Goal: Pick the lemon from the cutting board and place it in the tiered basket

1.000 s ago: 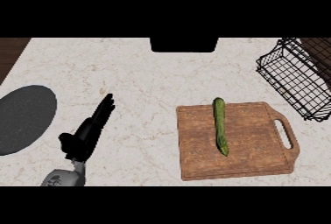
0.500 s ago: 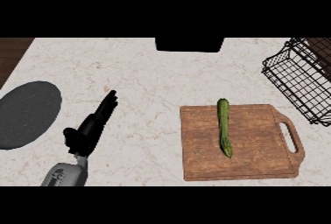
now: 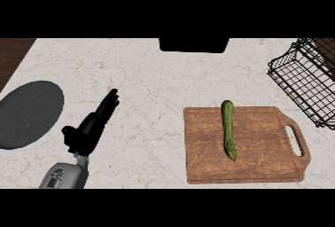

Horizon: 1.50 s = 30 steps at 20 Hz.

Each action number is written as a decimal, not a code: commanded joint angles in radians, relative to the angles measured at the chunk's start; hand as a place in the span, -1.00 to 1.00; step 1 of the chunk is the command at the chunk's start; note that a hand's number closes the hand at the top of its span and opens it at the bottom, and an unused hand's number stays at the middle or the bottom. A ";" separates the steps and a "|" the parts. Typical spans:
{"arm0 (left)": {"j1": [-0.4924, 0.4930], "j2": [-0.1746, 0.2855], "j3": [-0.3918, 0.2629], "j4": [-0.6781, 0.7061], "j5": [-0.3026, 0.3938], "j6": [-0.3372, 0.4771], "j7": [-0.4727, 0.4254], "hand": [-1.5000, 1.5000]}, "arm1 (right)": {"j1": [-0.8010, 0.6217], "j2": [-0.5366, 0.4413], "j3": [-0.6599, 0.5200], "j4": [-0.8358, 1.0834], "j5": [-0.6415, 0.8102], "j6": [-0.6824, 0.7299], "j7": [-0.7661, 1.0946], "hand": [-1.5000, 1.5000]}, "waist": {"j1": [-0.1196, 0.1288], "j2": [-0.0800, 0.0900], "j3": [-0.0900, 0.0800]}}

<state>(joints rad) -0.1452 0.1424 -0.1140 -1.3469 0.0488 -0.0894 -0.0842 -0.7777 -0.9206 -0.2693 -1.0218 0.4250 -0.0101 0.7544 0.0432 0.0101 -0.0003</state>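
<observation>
Cucumber (image 3: 228, 129): long and green, lay on the board (image 3: 262, 155), left of its middle. Ran from the far edge toward the near one, with the thinner tip at the near end. Touched only the wood.

Board: brown wood, sat flat on the worktop (image 3: 150, 80) at the right, with the handle slot (image 3: 297, 141) on its right side.

Basket (image 3: 307, 80): black wire, stood at the far right and was cut off by the view's edge. Sat beyond the board's handle corner and apart from it.

Left robot hand (image 3: 91, 126): black, was over the worktop between the plate (image 3: 29, 115) and the board, well apart from the cucumber. Kept its fingers straight and close together, pointing away and slightly right, with the thumb out to the left. Held nothing. Could not tell whether it touched the worktop. Joined the grey forearm (image 3: 64, 176) at the lower edge.

Plate: dark grey, lay at the left edge, near the hand.

Black box (image 3: 193, 44): sat at the far edge, near the middle.
</observation>
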 commanded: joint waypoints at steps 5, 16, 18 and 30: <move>0.010 -0.015 -0.004 0.021 -0.019 -0.001 -0.027 0.00 | -0.249 0.040 0.039 0.407 0.083 -0.042 -0.181 1.00 | 0.002 0.004 0.001; -0.003 -0.006 0.022 0.026 -0.018 -0.009 -0.038 0.00 | -0.394 0.147 -0.058 0.671 0.043 -0.181 -0.299 1.00 | 0.010 0.012 0.002; 0.000 -0.042 0.003 0.003 -0.038 0.038 -0.007 0.00 | -0.368 0.198 -0.123 0.669 -0.033 -0.187 -0.234 1.00 | -0.007 0.003 0.002; -0.003 0.005 0.040 -0.023 -0.002 -0.019 0.028 0.00 | -0.401 0.149 -0.220 0.690 -0.090 -0.394 -0.244 -1.00 | -0.010 0.002 0.001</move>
<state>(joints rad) -0.1314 0.1271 -0.0935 -1.3628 0.0353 -0.0952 -0.0760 -1.1778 -0.7460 -0.4894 -0.3239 0.3167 -0.3051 0.5212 0.0357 0.0128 0.0012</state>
